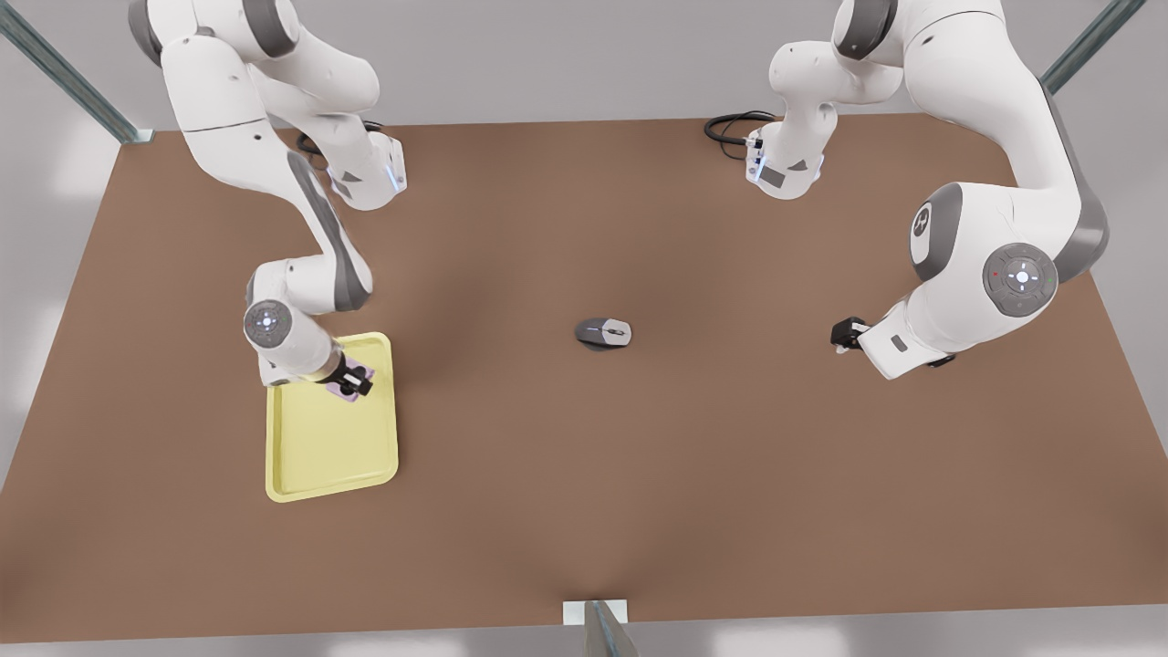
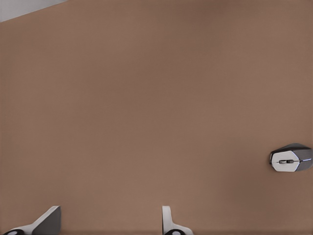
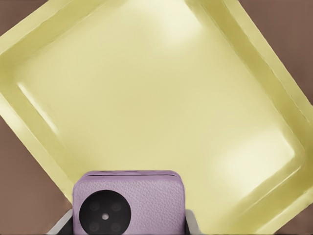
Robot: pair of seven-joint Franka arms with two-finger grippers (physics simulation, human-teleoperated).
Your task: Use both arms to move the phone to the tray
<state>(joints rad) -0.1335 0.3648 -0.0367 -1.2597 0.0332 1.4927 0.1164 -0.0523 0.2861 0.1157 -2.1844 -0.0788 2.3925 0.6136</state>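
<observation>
The pale lilac phone (image 1: 342, 392) (image 3: 129, 200) hangs in my right gripper (image 1: 352, 381) (image 3: 128, 229), which is shut on its sides, over the far end of the yellow tray (image 1: 333, 456) (image 3: 146, 98) at the front view's left. Whether the phone touches the tray floor I cannot tell. At the front view's right my left gripper (image 1: 841, 336) (image 2: 107, 227) waits above the bare table, open, with nothing between its fingers (image 2: 46, 221).
A grey computer mouse (image 1: 603, 333) (image 2: 291, 157) lies near the middle of the brown table (image 1: 584, 511). A black cable (image 1: 730, 128) coils at the far edge by an arm base. Metal frame posts stand at the table's corners and front edge.
</observation>
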